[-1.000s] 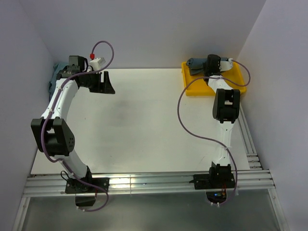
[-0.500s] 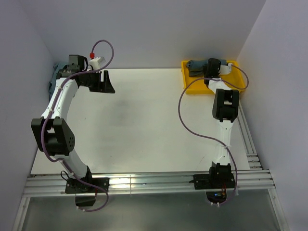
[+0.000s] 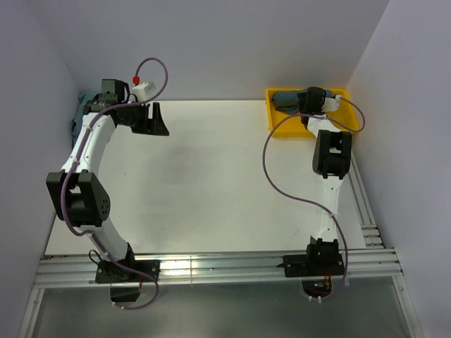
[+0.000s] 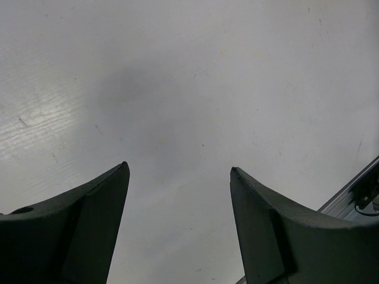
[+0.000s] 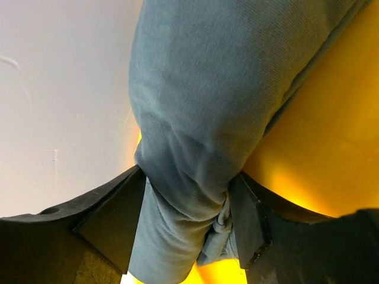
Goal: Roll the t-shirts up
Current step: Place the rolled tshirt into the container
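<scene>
Placing rolled shirt (image 5: 195, 106) into tray (image 5: 331, 136); right gripper (image 5: 188, 174) flanking it, grip or release unclear; left gripper (image 4: 179, 168) wide, empty; next: withdraw without snagging.

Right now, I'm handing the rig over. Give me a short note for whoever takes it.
Grippers: the left gripper is open and empty over the table, far left. The right gripper is around the rolled t-shirt, with fabric touching both fingers; I cannot tell if it grips.
Things: the rolled t-shirt is at the far-left end of the yellow tray. A blue cloth, probably another shirt, is bunched at the far-left corner behind the left arm.
Done: one shirt rolled, at the tray.
Left: clear the right gripper, then likely roll the blue cloth.
</scene>
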`<state>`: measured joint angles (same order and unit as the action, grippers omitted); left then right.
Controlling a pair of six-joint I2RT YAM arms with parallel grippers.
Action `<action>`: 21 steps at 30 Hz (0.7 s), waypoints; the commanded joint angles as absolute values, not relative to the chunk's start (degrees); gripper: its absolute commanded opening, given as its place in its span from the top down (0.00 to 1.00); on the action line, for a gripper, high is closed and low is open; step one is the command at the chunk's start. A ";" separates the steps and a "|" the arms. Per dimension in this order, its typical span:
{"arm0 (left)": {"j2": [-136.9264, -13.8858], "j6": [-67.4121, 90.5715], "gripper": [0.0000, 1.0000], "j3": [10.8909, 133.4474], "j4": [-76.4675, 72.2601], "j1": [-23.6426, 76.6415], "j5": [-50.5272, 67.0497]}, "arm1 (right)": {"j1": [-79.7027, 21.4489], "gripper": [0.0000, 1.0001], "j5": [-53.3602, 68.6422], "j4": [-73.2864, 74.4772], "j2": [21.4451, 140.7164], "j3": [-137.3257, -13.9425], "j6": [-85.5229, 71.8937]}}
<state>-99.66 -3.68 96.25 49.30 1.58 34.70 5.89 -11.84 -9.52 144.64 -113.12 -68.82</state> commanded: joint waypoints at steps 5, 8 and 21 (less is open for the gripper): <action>-100.02 -4.66 0.27 99.40 50.01 1.93 36.47 | 7.29 0.32 -9.58 -4.50 141.24 -114.60 -72.33; -100.02 -4.83 0.27 99.40 49.92 1.93 36.82 | 7.82 0.32 -8.88 -1.59 140.89 -115.40 -73.30; -100.81 -4.75 0.26 100.20 49.66 1.93 38.67 | 9.14 0.24 -4.93 1.85 137.82 -115.32 -74.26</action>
